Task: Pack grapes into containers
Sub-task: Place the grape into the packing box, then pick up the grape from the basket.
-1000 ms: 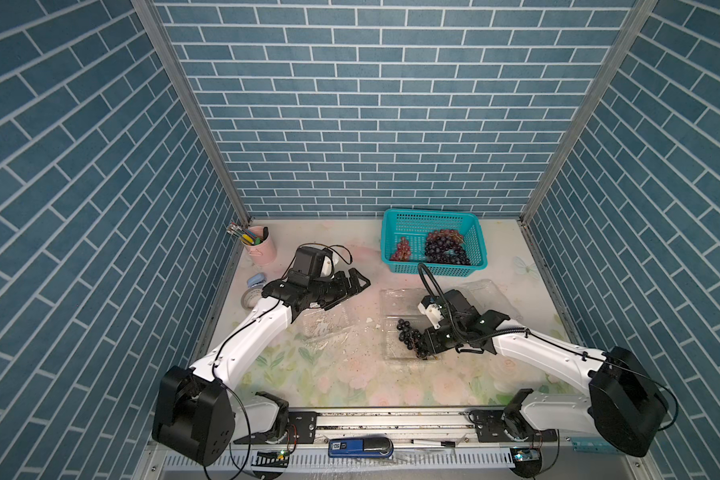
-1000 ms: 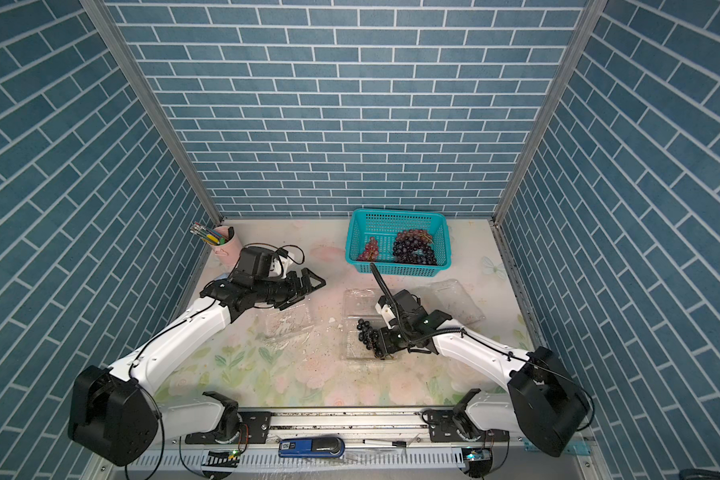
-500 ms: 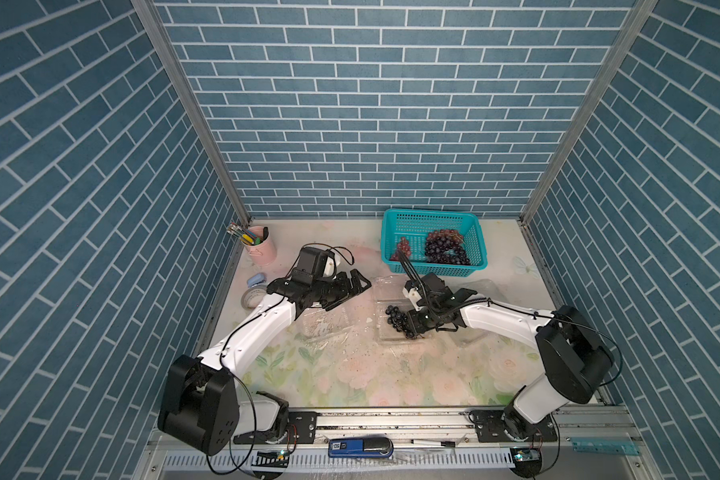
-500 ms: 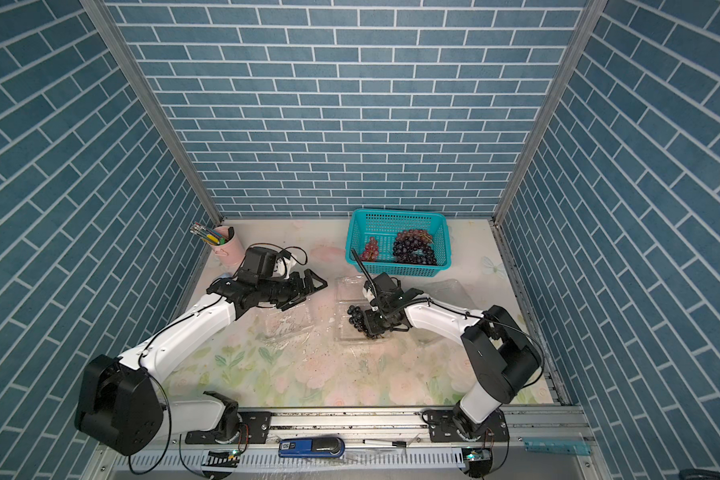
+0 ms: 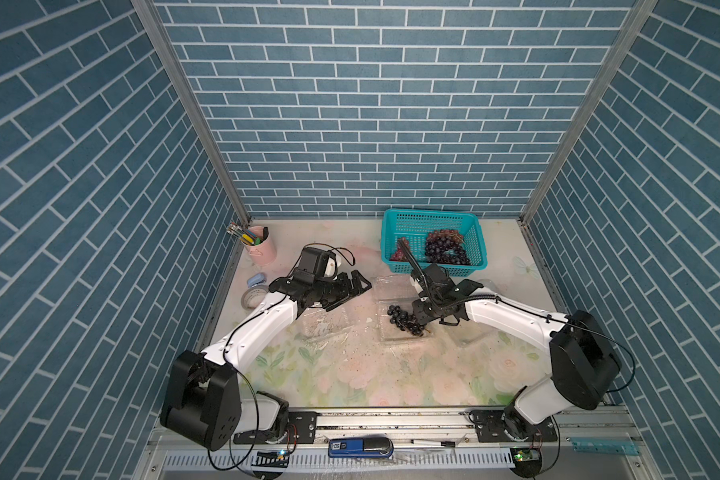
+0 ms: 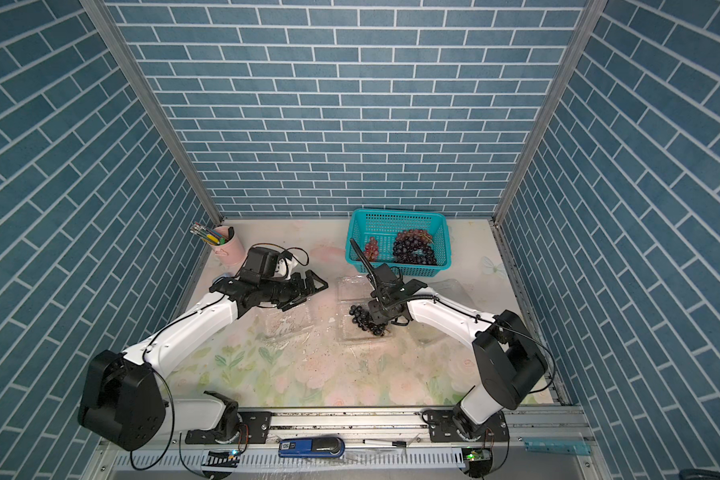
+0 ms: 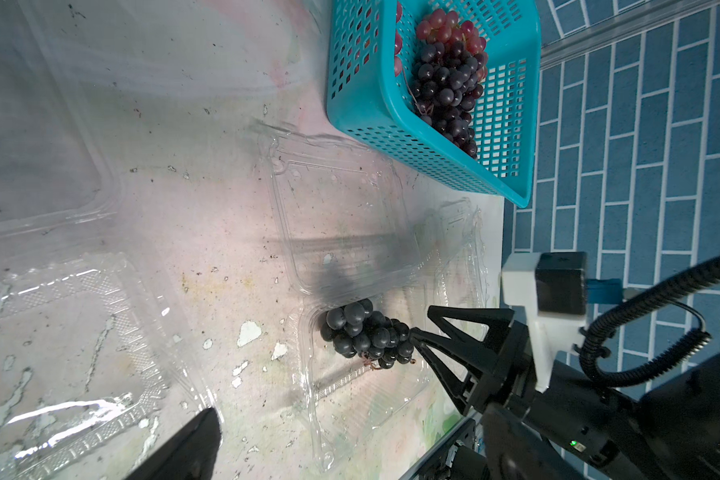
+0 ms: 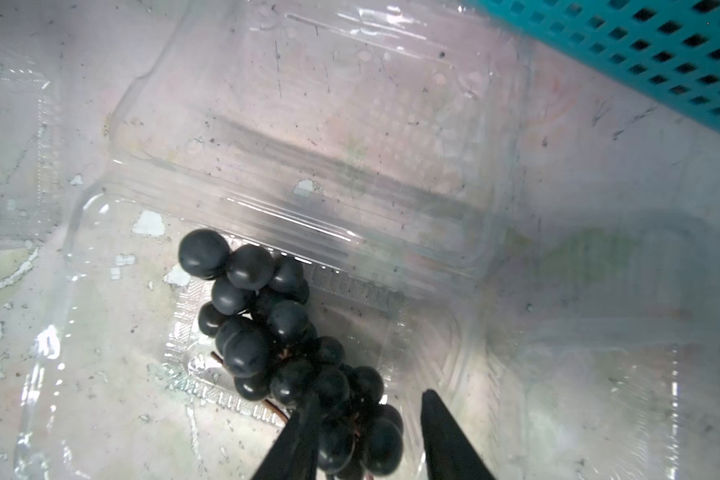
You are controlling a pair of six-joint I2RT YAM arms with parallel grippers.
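Floral tabletop, grapes in clear container, partly inside parted right gripper

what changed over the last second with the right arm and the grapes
The right gripper carried the dark grape bunch slightly farther from the robot's base along with the middle container it was already in. Its jaws have since parted, letting the bunch go. The left gripper stayed open about where it was, and the teal basket did not move.
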